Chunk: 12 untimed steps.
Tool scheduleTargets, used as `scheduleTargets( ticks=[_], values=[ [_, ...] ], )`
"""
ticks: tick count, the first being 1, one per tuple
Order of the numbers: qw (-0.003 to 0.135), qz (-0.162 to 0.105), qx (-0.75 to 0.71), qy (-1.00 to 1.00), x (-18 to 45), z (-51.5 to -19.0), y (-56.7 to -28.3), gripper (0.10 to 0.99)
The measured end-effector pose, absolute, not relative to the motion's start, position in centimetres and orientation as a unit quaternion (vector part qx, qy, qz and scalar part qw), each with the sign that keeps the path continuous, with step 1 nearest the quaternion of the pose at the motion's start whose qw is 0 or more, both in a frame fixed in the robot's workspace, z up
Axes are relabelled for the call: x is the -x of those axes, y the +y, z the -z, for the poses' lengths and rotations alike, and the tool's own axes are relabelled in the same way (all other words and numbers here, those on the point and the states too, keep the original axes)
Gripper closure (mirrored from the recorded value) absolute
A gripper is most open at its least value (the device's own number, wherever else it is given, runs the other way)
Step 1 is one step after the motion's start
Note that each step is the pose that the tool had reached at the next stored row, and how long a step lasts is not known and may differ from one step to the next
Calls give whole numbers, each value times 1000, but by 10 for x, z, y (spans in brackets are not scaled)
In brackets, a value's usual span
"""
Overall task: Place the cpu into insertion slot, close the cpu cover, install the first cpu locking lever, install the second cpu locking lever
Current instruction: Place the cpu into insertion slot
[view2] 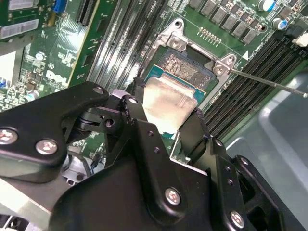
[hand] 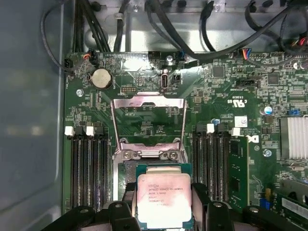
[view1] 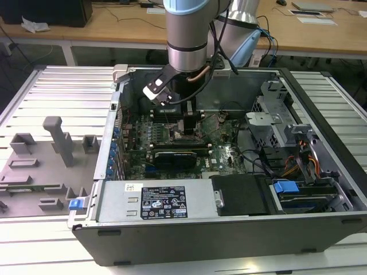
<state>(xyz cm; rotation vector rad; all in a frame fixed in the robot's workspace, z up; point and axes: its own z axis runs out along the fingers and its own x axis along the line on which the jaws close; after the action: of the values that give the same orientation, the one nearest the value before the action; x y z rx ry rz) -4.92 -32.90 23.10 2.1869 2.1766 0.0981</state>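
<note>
cpu (hand: pixel 163 199): held by two opposite edges, silvery top up, over insertion slot (view2: pixel 187 67); part of the slot is uncovered. Not seated.
jaws: clamped on cpu.
cpu cover (hand: pixel 149 100): swung open, clear of slot.
risk: probably bent pins (view2: pixel 178 60) if it goes down tilted or offset.
markings: printed lines on cpu top; sticker (view1: pixel 163 201) on power supply (view1: pixel 114 203).
</note>
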Motion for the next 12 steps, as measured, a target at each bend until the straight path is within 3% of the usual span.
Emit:
scheduleTargets(
  ticks=[12],
  values=[
    [28, -31, -708, 705, 54, -211, -320, 545]
  ],
)
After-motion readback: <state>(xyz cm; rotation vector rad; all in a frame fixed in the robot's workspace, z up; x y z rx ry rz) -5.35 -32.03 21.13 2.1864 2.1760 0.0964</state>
